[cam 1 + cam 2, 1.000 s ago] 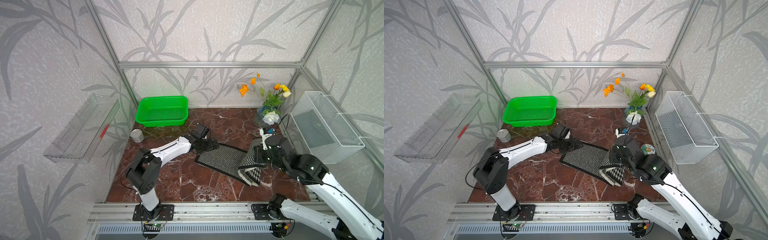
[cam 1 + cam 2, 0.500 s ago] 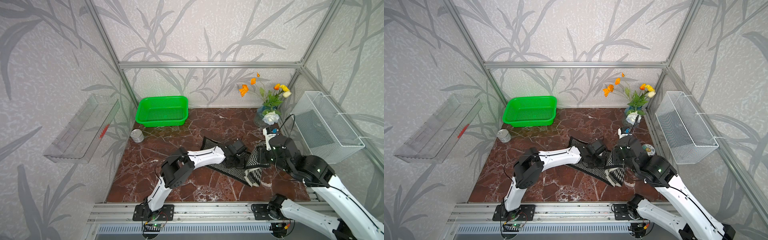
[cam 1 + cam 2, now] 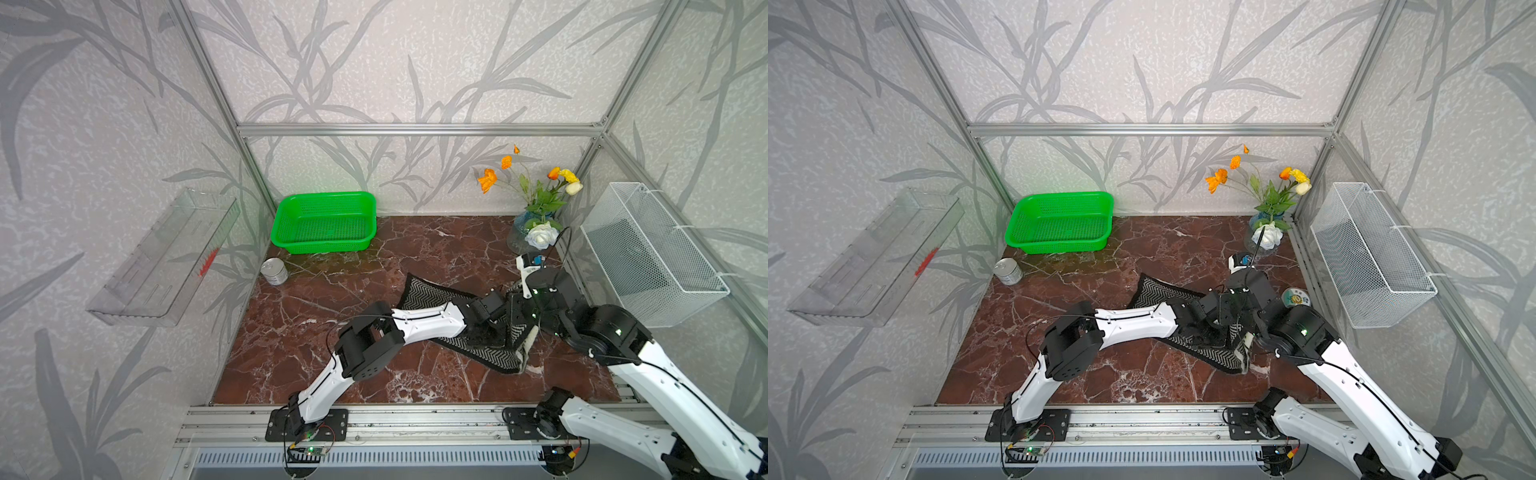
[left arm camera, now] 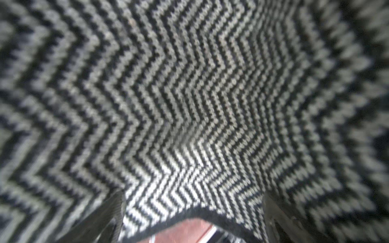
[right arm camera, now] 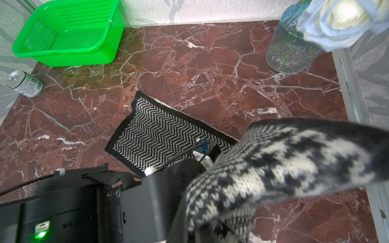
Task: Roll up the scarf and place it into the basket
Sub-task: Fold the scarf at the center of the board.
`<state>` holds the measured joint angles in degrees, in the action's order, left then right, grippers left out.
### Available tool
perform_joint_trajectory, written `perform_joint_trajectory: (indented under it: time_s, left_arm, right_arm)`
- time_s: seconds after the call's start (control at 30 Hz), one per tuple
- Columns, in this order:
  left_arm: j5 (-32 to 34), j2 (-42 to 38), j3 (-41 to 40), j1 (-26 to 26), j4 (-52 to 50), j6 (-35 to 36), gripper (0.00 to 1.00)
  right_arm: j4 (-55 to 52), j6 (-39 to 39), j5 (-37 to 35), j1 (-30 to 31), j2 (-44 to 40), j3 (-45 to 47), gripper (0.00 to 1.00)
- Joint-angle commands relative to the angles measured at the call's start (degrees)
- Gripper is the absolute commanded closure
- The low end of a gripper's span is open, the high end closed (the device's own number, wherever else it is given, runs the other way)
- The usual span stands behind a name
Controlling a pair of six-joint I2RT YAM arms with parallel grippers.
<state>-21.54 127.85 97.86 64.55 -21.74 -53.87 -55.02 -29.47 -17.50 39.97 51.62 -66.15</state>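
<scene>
Place: robot lab test cell, dressed like a home corner
Frame: aluminium profiles (image 3: 415, 129) holding leaf-print wall panels (image 3: 415, 62)
Worktop: red marble-look slab (image 3: 332, 332)
Robots: white left arm (image 3: 428, 322) and right arm (image 3: 665, 386) bolted to a metal rail (image 3: 415, 419)
Props: flower vase (image 3: 515, 241), wall-hung wire basket (image 3: 648, 249), clear tray (image 3: 166, 249)

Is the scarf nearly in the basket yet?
Not yet. Done: only a first fold at one end of the scarf. In hand: the right jaws are shut on that lifted fold, the left jaws stand open over the zigzag part. Left: a long stretch lies flat, unrolled, and the green basket is empty.
</scene>
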Motion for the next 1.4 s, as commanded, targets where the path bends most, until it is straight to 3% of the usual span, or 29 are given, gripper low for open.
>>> perform_joint_trajectory:
  time_s: [0.0,0.53,0.83,1.17,1.37]
  left_arm:
    - [-0.78,1.63,1.58,-0.26,0.59,-0.23,0.00]
    - [1.08,-14.51,-15.81,-9.31,0.60,1.52,0.00]
    - [3.83,-22.86,-17.37,-12.49,-4.66,3.66,0.00]
    - [10.05,-37.71,-24.21,-25.33,-13.38,9.72,0.00]
    - [10.64,-44.35,-28.93,-31.46,-13.33,11.94,0.00]
  right_arm:
    - [2.99,-1.50,1.87,-0.06,-0.51,2.16,0.93]
    - [10.11,-4.45,5.42,-0.06,0.74,8.35,0.93]
    - [13.60,-5.06,6.67,-0.06,3.56,7.99,0.93]
    - [22.44,-6.73,10.33,0.50,13.26,6.65,0.93]
    - [25.94,-8.48,11.70,1.93,19.89,3.44,0.94]
